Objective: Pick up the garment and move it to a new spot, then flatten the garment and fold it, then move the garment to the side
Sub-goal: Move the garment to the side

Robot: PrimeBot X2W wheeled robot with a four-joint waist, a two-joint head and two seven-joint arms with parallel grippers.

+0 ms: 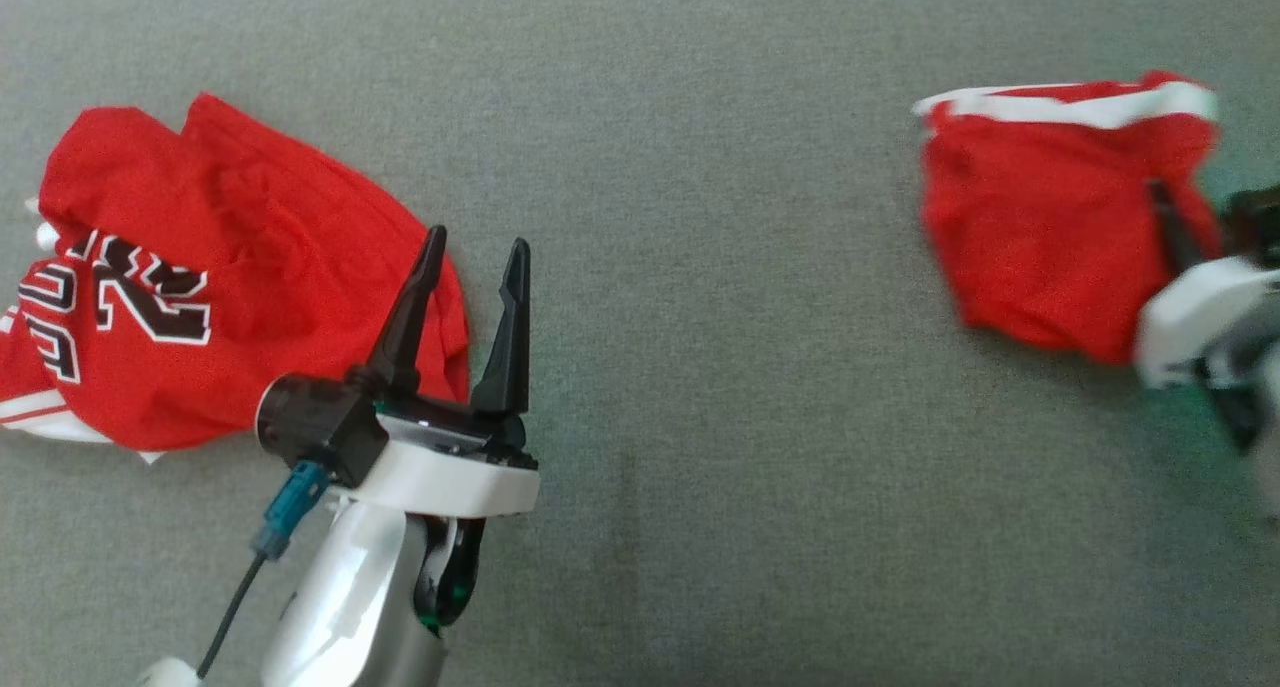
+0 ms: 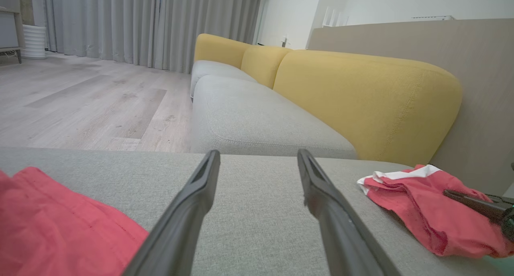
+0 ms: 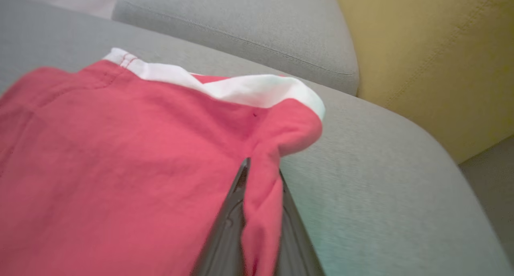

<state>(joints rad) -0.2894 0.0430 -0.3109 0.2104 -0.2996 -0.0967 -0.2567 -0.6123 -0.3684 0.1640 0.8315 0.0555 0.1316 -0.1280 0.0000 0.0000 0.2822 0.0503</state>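
A red garment with a white band (image 1: 1040,207) lies bunched at the right of the grey cushion (image 1: 700,367). My right gripper (image 1: 1165,212) is at its right edge, blurred. In the right wrist view the two fingers (image 3: 229,227) are shut on a fold of this red garment (image 3: 120,155). It also lies at the right of the left wrist view (image 2: 417,203), with the right gripper (image 2: 461,197) on it. A crumpled red jersey with black-and-white numerals (image 1: 200,277) lies at the left. My left gripper (image 1: 476,247) stands open just right of the jersey, nothing between its fingers (image 2: 188,211).
Yellow back cushions (image 2: 361,95) rise behind the grey seat. A second grey seat cushion (image 2: 249,115) lies beyond, with pale wooden floor (image 2: 80,99) and grey curtains (image 2: 140,23) further off. A beige wall panel (image 2: 474,67) stands at the right.
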